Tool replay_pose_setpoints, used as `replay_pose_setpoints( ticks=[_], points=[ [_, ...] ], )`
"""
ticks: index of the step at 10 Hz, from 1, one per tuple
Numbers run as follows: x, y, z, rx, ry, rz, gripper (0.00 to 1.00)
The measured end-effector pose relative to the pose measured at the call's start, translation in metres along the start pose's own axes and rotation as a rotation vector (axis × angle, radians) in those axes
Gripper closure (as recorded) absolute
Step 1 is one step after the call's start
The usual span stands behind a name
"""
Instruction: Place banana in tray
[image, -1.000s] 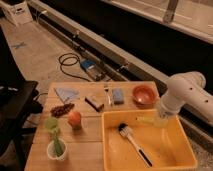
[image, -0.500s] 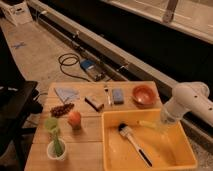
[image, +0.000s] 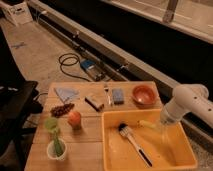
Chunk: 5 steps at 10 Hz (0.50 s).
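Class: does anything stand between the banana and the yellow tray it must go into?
Nothing visible does. The banana, under the end effector, lies in the tray's right side; the brush lies in the tray further left, apart from it.

materials and finishes on the slatted wooden table (image: 95, 137)

bright-yellow glossy plastic for the tray (image: 112, 150), smooth, with soft glare on the inner walls; pale, matt yellow for the banana (image: 148, 125) inside it, under the gripper (image: 161, 128) of smooth white, faintly shiny arm casing. warm planked wood, matt, for the tabletop. smooth orange sheen on the bowl (image: 144, 94); dull, spongy blue on the sponge (image: 118, 96); soft-looking blue cloth (image: 66, 93); mostly white-handled brush (image: 133, 143) with pale bristles.
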Motion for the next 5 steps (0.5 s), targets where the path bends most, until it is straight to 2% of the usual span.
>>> replay_pose_setpoints(
  ticks=[5],
  points=[
    [0.0003,0.0002,-0.0005,0.000,0.001,0.000,0.37]
  ],
)
